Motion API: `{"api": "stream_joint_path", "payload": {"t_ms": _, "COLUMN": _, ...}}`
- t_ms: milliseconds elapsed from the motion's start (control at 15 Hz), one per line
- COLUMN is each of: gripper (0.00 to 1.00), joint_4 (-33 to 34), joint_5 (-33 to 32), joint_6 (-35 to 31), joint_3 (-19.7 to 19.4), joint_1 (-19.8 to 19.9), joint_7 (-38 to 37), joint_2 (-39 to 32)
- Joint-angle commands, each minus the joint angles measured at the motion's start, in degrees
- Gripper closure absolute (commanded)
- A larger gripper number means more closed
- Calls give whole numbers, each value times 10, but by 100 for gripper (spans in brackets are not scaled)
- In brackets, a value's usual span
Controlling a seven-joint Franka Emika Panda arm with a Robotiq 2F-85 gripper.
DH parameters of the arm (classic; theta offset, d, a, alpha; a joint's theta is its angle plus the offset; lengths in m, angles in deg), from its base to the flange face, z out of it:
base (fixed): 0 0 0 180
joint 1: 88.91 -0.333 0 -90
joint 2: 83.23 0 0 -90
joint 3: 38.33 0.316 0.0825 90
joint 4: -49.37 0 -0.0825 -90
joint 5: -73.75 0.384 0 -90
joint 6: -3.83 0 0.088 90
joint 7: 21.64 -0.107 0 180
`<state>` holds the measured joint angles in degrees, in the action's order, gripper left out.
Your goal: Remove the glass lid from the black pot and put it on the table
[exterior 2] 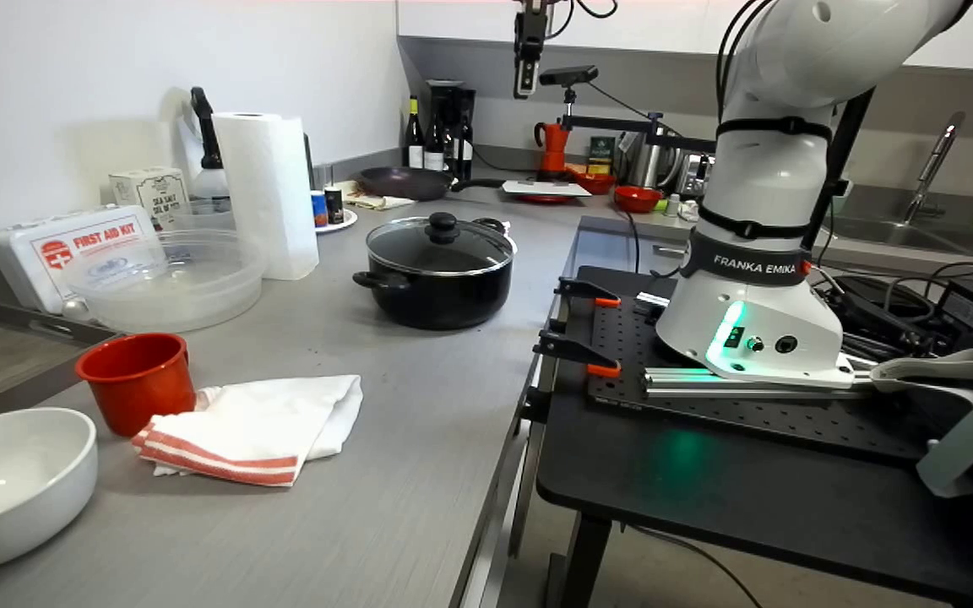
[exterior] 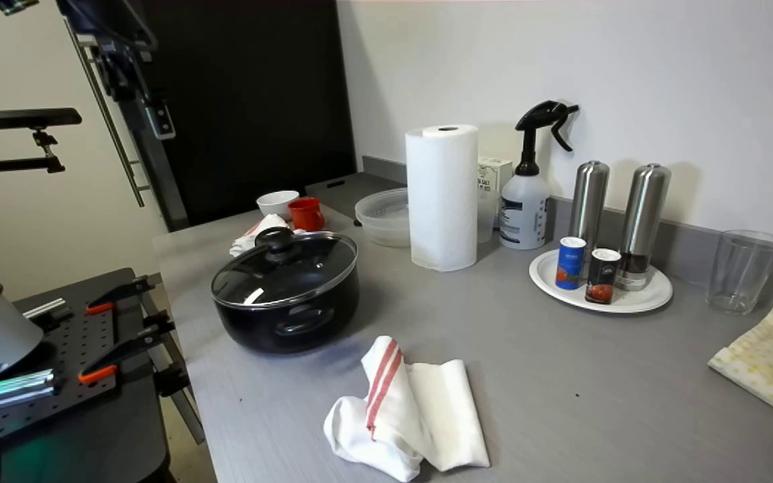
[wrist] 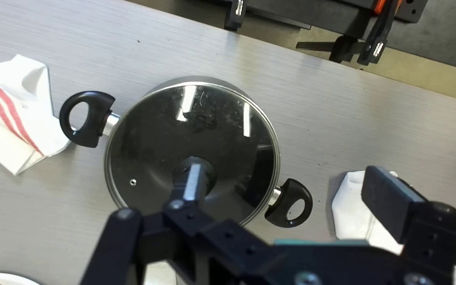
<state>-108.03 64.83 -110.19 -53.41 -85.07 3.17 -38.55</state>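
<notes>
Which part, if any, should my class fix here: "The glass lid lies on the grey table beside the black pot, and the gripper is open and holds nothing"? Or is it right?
Not quite: the glass lid sits on top of the black pot, not on the grey table, as both exterior views show. The gripper is open and holds nothing.

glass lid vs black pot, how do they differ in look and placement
The glass lid is transparent; the black pot is opaque. The lid has one knob; the pot has two side handles. The lid rests on the pot; the pot stands on the table. Both are round.
</notes>
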Motion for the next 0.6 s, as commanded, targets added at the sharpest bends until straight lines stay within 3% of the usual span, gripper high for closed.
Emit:
{"api": "stream_joint_path", "payload": {"t_ms": 0, "gripper": 0, "joint_4": 19, "joint_5": 6, "joint_6": -51, "joint_3": 15, "joint_1": -6, "joint_7": -30, "joint_2": -73}}
{"api": "stream_joint_path", "payload": {"t_ms": 533, "gripper": 0, "joint_4": 84, "joint_5": 20, "joint_6": -127, "joint_3": 32, "joint_1": 0, "joint_7": -79, "joint_2": -258}}
